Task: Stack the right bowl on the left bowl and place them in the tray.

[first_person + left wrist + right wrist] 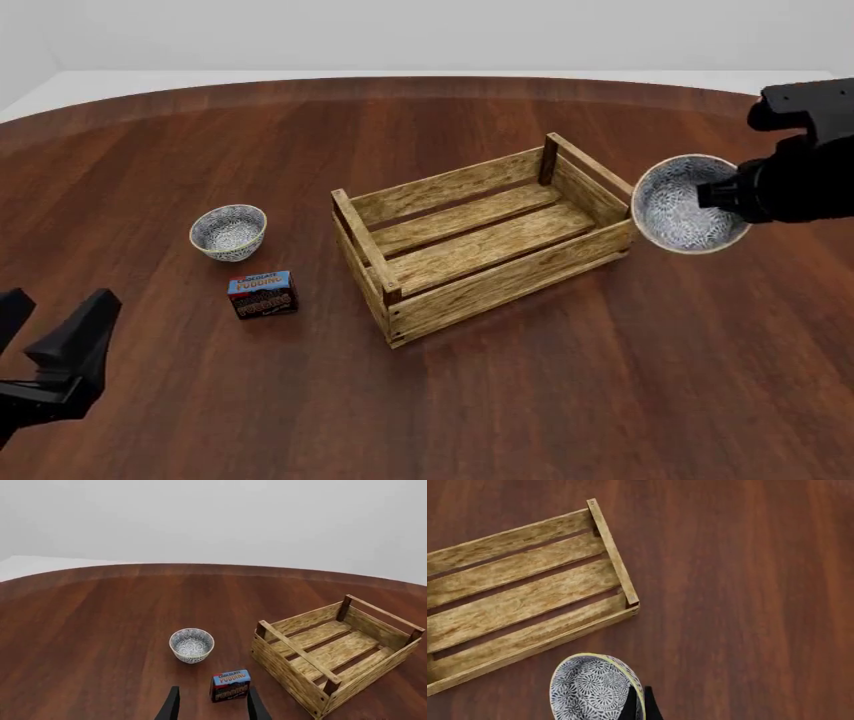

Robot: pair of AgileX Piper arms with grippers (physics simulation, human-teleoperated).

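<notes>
Right bowl tilted in right claw, mouth facing camera

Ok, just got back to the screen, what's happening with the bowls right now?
The right hand has the right bowl pinched by its rim and holds it up in the air, just to the right of the tray, which has nothing in it. The left bowl sits on the table left of the tray, with a small pudding box just in front of it. The left hand is open and idle near the table's front-left. Nothing is stacked yet.
</notes>
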